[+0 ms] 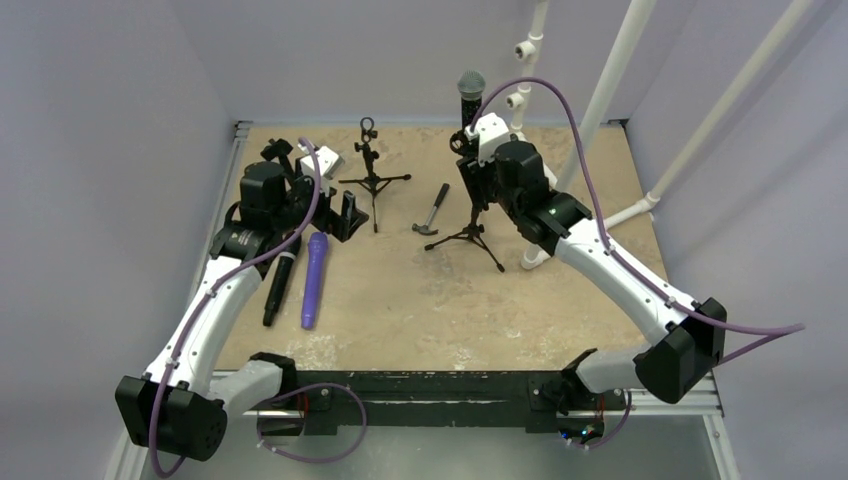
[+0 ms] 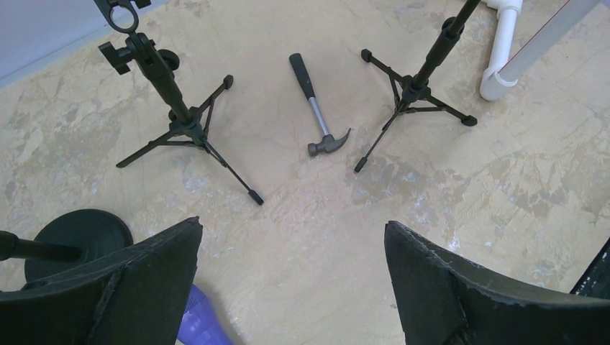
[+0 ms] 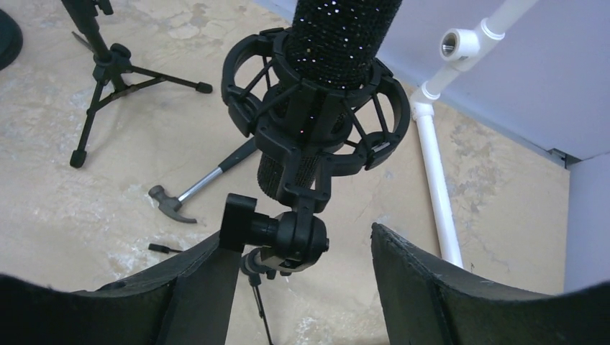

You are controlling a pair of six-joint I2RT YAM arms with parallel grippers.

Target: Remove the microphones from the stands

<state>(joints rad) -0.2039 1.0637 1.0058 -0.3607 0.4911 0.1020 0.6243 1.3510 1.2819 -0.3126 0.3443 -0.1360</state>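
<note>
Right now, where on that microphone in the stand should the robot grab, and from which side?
Probably the microphone by its upper body, above the shock mount: the mount's ring and bands cage the lower part. It stands nearly upright, so come level from the robot's side, where the closing right gripper faces it, then lift.

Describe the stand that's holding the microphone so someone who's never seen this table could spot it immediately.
Start at the white pipes at the far right of the table. Just left of them, beside the hammer, stands a black tripod stand. Unlike the empty tripod farther left, it carries a mesh-headed microphone in a ring-shaped shock mount on top.
</note>
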